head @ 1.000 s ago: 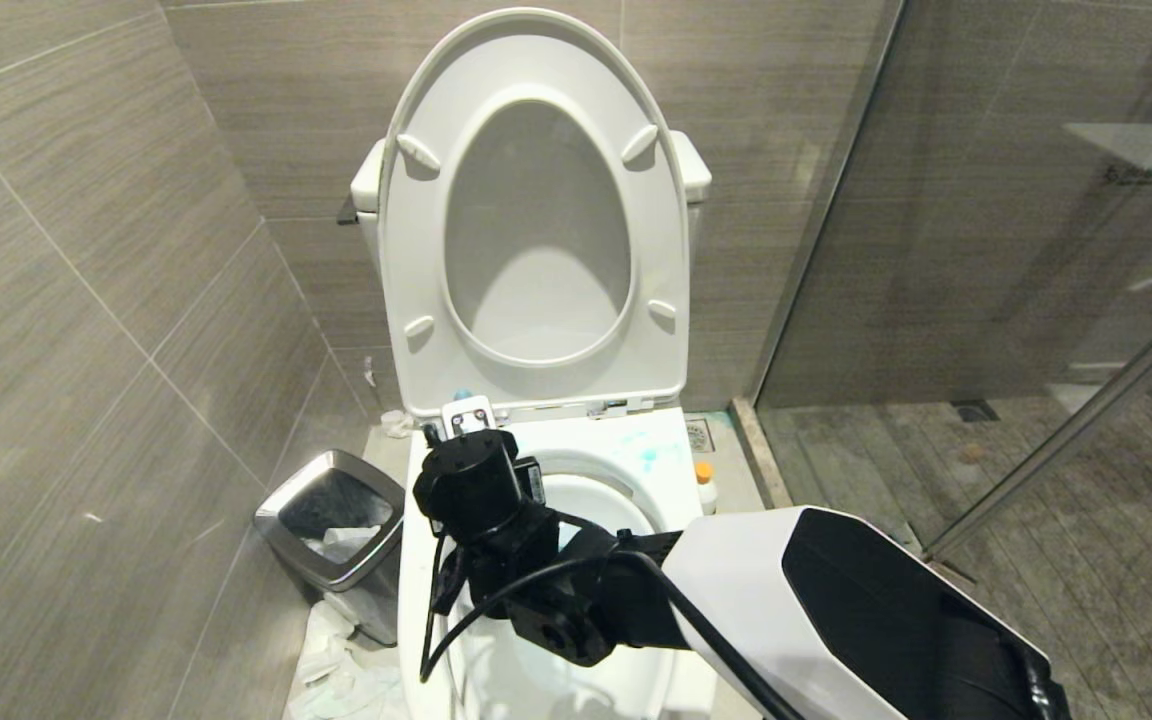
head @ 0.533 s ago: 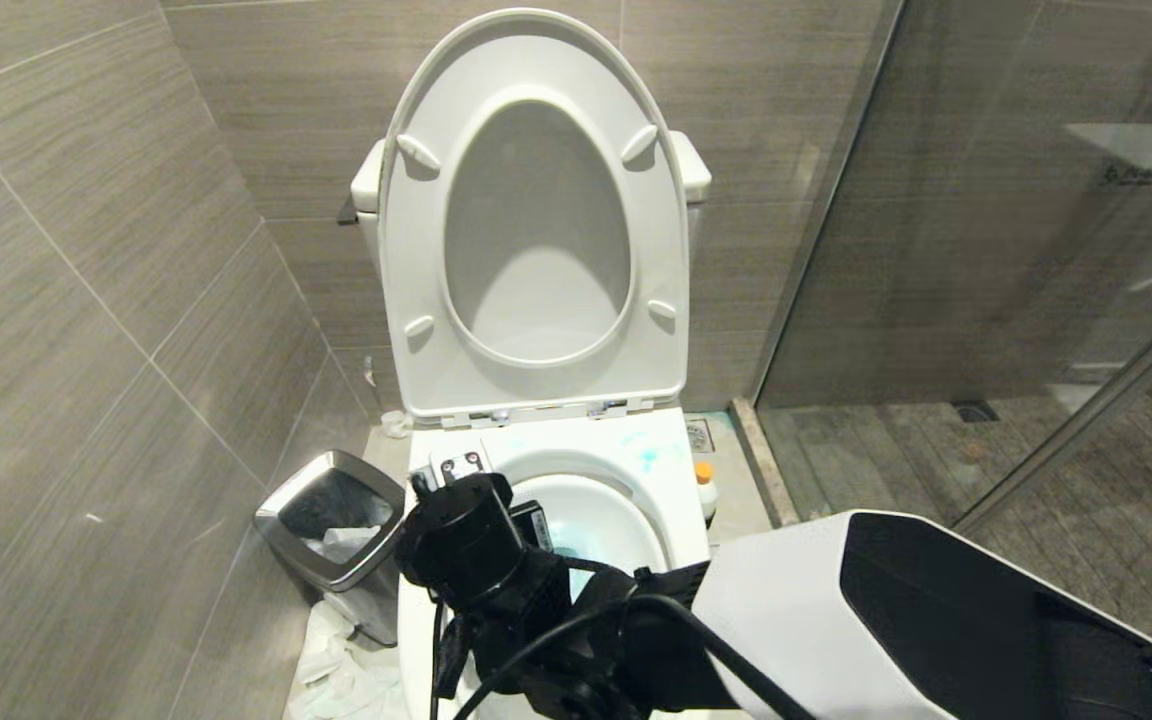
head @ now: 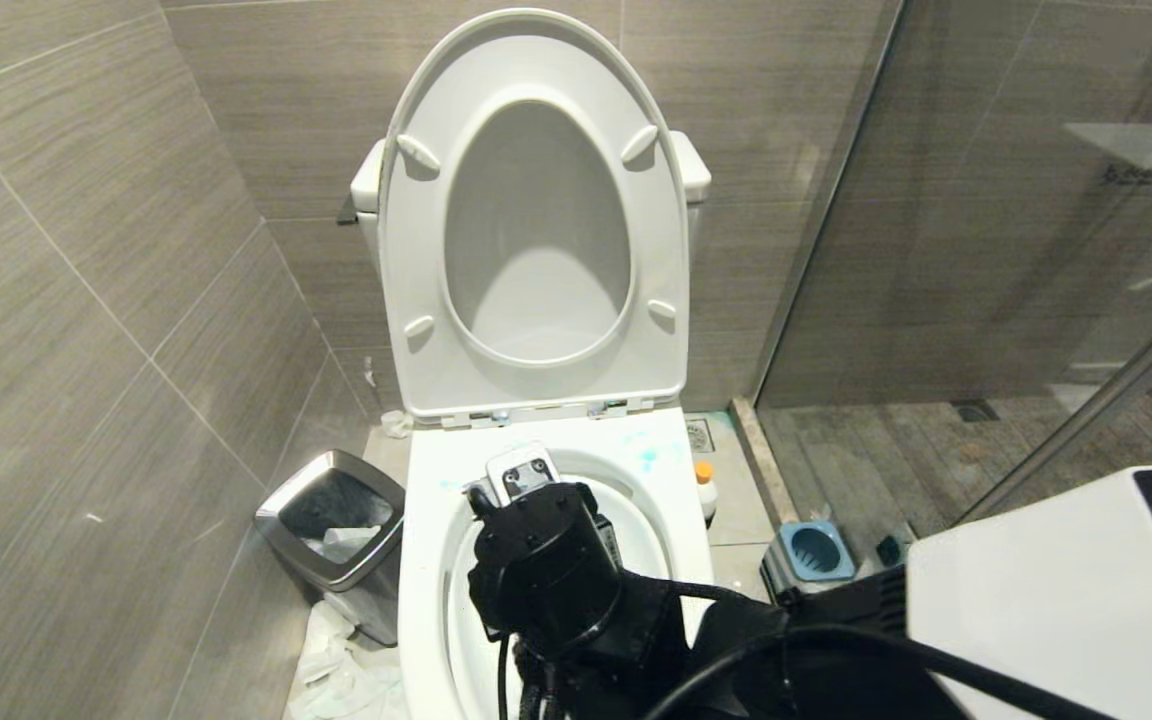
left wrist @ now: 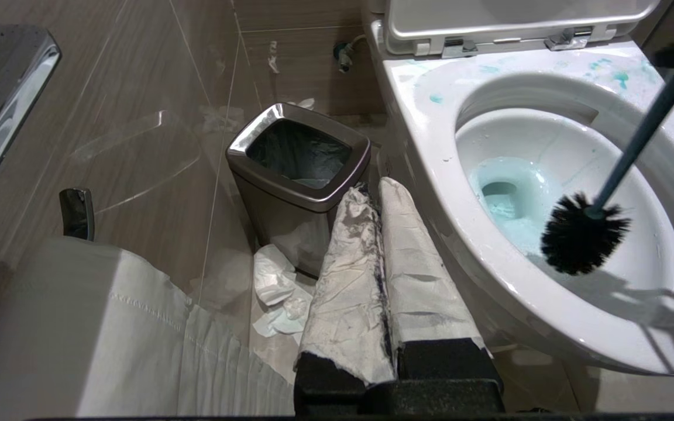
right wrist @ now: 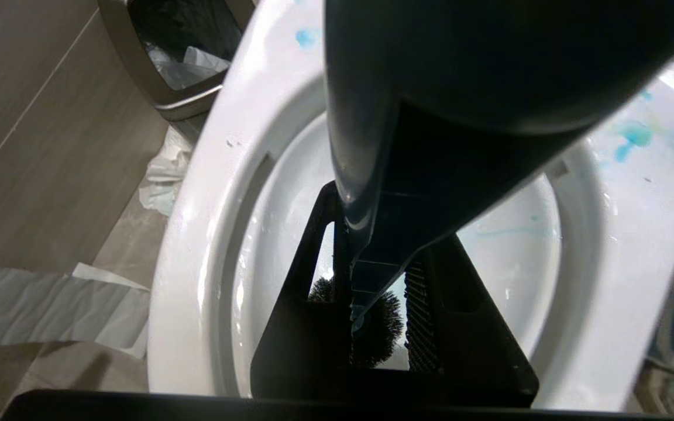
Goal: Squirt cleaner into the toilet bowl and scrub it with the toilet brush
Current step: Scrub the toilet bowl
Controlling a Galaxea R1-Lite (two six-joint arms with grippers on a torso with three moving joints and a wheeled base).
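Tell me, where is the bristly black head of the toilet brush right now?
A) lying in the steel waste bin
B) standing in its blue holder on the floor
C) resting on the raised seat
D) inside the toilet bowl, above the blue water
D: the left wrist view shows the toilet brush head inside the toilet bowl, near the light blue water, its handle gripped by the right end effector.

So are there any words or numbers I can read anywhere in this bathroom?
Glass shower door: a small dark printed mark, too blurred to read.
Cleaner: no label that can be read.
Toilet bowl, toilet brush, waste bin: no writing visible.
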